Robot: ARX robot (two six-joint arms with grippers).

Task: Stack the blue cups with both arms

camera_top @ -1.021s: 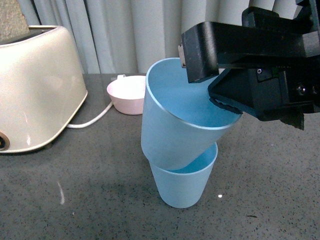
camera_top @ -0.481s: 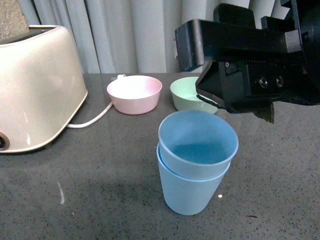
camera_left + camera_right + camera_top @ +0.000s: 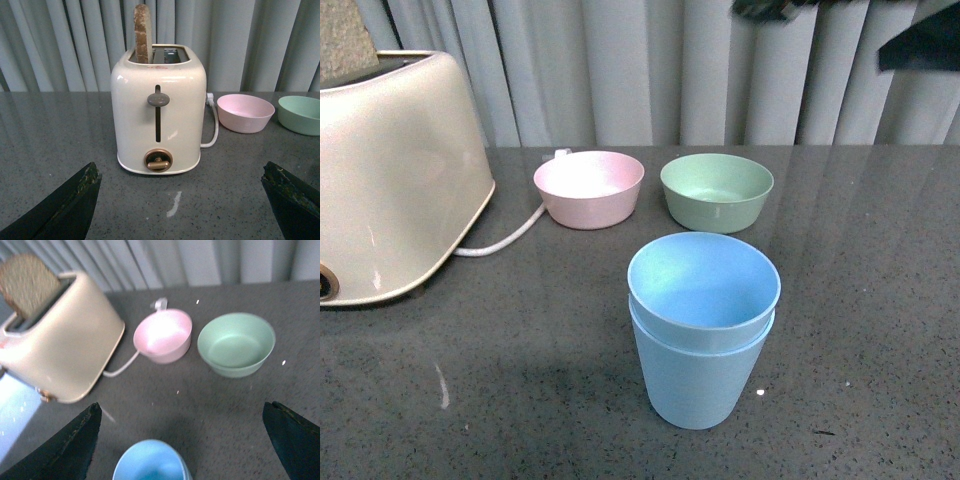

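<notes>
Two light blue cups stand nested on the dark table, the upper cup (image 3: 704, 290) seated upright in the lower cup (image 3: 698, 385). The stack's rim also shows in the right wrist view (image 3: 150, 462). My right gripper (image 3: 182, 440) is open and empty, high above the stack, its fingers far apart; in the front view only dark bits of it (image 3: 920, 40) show at the top right. My left gripper (image 3: 185, 200) is open and empty, low over the table in front of the toaster. The left gripper is not in the front view.
A cream toaster (image 3: 390, 170) with a slice of bread (image 3: 142, 32) stands at the left, its white cord (image 3: 505, 240) running toward a pink bowl (image 3: 588, 187). A green bowl (image 3: 716, 190) sits beside it, behind the cups. Grey curtains hang at the back.
My right gripper let go of the upper cup, which dropped from a tilt into the lower cup and now sits straight. The gripper rose up and away to the top right.
</notes>
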